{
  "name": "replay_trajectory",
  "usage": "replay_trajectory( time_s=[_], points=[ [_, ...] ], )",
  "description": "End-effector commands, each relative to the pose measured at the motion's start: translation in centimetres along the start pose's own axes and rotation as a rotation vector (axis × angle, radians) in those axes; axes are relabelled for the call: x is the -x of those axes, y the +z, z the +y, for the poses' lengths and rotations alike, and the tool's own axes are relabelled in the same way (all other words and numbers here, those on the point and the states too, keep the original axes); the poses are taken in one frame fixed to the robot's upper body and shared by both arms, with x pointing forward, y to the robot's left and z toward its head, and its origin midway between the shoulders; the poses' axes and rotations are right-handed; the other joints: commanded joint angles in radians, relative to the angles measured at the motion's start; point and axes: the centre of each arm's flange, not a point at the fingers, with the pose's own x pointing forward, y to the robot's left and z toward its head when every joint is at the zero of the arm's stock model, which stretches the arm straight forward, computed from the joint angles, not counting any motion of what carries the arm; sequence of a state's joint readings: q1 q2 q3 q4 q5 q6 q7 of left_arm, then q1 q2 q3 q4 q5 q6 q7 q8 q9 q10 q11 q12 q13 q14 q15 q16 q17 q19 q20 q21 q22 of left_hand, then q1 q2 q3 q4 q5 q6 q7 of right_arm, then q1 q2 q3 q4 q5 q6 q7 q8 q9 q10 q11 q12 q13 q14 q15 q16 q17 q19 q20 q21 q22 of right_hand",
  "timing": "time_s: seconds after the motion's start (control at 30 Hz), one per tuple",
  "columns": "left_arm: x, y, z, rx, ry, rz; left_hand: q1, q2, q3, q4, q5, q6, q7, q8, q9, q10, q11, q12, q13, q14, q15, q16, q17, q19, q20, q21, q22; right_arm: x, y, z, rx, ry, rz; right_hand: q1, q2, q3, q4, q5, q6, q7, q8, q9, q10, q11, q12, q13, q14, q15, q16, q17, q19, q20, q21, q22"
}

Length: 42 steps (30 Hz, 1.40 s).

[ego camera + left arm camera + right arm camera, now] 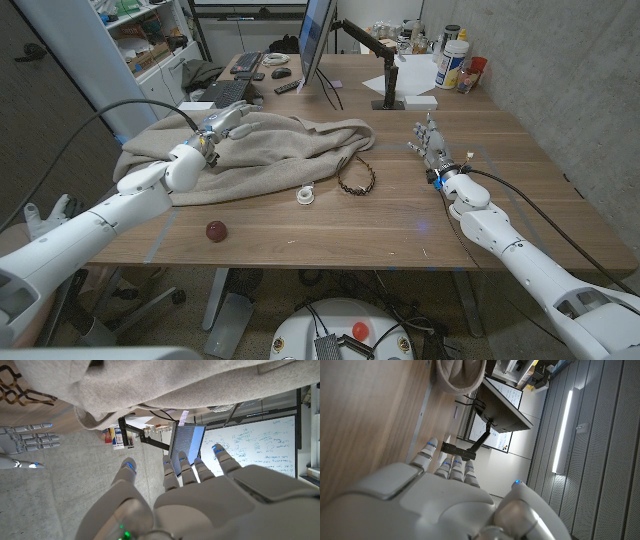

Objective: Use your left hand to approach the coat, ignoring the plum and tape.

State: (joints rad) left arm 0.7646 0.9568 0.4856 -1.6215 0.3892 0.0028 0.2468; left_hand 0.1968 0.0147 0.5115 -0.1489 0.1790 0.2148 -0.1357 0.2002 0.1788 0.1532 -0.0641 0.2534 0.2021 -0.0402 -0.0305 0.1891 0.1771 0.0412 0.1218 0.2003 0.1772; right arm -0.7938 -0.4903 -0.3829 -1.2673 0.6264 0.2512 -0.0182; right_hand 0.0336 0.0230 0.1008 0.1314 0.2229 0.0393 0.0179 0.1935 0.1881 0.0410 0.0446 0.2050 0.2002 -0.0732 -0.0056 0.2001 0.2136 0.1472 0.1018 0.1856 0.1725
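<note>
The coat [270, 145] lies crumpled in the upper left of the worktop [400, 215]. The left robot hand [222, 122] hovers over its left part, fingers apart, grasping nothing. The right robot hand [430, 145] stands released at centre right. The plum [216, 231] and tape [305, 195] sit below the coat.

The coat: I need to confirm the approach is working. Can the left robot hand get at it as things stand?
Probably yes. The left robot hand is open above the coat with nothing between them; the plum and tape lie off to the side, nearer the table's front.
</note>
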Motion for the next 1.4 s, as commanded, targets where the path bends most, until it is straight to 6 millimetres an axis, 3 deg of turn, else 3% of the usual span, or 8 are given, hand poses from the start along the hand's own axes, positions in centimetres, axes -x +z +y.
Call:
replay_trajectory(
  time_s=[0.03, 0.5, 1.4],
  points=[
    [0.3, -0.4, -0.3, -0.005, 0.019, -0.007, 0.011, 0.001, 0.003, -0.005, 0.003, 0.01, -0.003, 0.004, 0.004, 0.008, 0.002, 0.0, 0.002, 0.001, -0.014, -0.001, 0.001, 0.001, -0.001, 0.0, 0.0, -0.1, -0.1, 0.0, 0.003, -0.003, 0.007, 0.003, 0.003, -0.005, -0.001, 0.005, 0.004, -0.002, 0.007, 0.002, 0.003, -0.002, 0.002, 0.003, -0.001, -0.005, 0.006, 0.003, -0.002, 0.005, 0.006, 0.001],
    [1.1, -1.6, -1.9, -0.038, 0.033, 0.006, 0.014, -0.002, 0.003, -0.006, 0.005, 0.024, 0.001, 0.005, 0.004, 0.018, 0.002, 0.001, 0.002, 0.004, -0.021, 0.0, 0.001, 0.006, -0.007, 0.0, -0.001, -0.1, -0.1, 0.0, 0.008, -0.007, 0.011, 0.003, 0.004, -0.007, -0.001, 0.005, 0.003, -0.003, 0.007, 0.002, 0.004, -0.003, 0.002, 0.003, -0.002, -0.005, 0.006, 0.003, -0.003, 0.005, 0.006, 0.001],
    [1.3, -2.2, -2.6, -0.108, 0.046, 0.023, 0.015, -0.009, 0.002, -0.006, 0.008, 0.018, -0.007, -0.003, 0.004, 0.022, -0.001, 0.0, 0.002, 0.003, -0.023, -0.002, 0.002, 0.005, -0.009, -0.003, -0.001, -0.1, -0.2, 0.0, 0.011, -0.011, 0.018, 0.003, 0.005, -0.009, -0.001, 0.005, 0.003, -0.004, 0.006, 0.002, 0.002, -0.001, 0.001, 0.003, -0.003, -0.003, 0.006, 0.002, -0.003, 0.004, 0.006, 0.001]
  ],
)
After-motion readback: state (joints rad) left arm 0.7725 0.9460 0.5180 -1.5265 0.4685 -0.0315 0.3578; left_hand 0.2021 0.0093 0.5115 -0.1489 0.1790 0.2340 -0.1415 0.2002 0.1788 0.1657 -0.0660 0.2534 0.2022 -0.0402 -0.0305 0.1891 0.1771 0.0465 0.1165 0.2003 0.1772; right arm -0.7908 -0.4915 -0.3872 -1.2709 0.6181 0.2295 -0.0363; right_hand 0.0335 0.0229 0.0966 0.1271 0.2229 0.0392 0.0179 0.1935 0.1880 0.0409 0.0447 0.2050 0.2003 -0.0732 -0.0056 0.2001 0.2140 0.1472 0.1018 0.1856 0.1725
